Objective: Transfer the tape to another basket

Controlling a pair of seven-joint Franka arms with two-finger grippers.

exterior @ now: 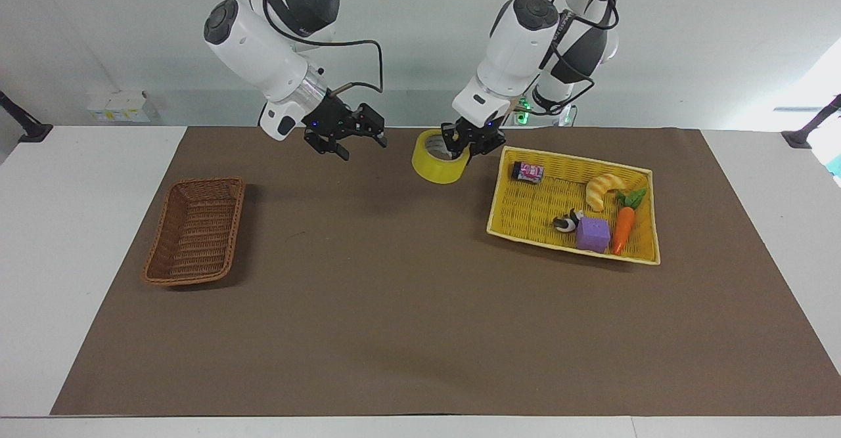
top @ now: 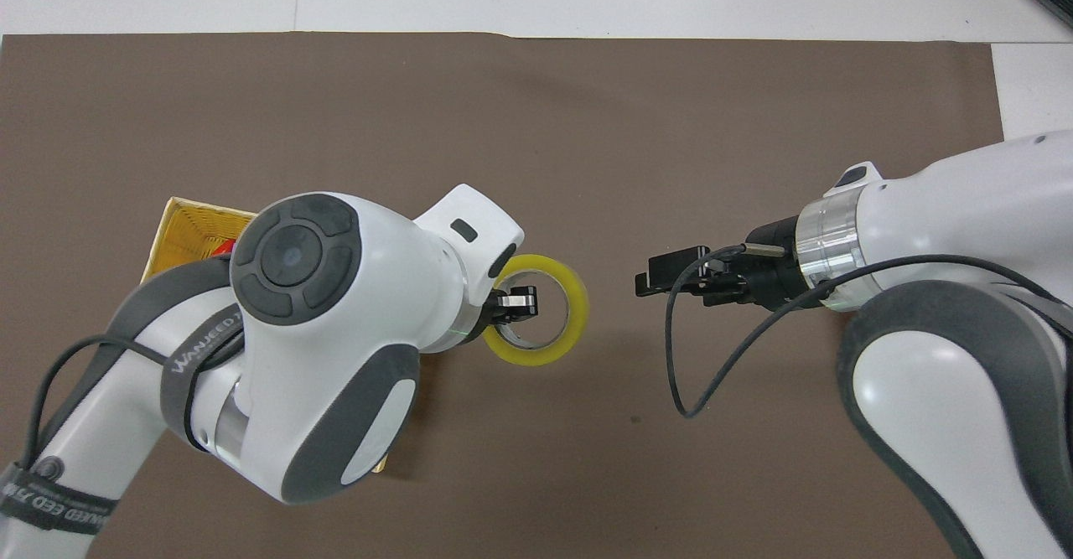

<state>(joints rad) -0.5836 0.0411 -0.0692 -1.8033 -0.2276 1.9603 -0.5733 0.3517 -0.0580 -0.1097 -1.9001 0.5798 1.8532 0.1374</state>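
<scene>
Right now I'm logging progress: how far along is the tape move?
Done: the tape is out of the yellow basket. In hand: left gripper holds it over the mat, facing the open right gripper. Left: getting it into the brown basket.
</scene>
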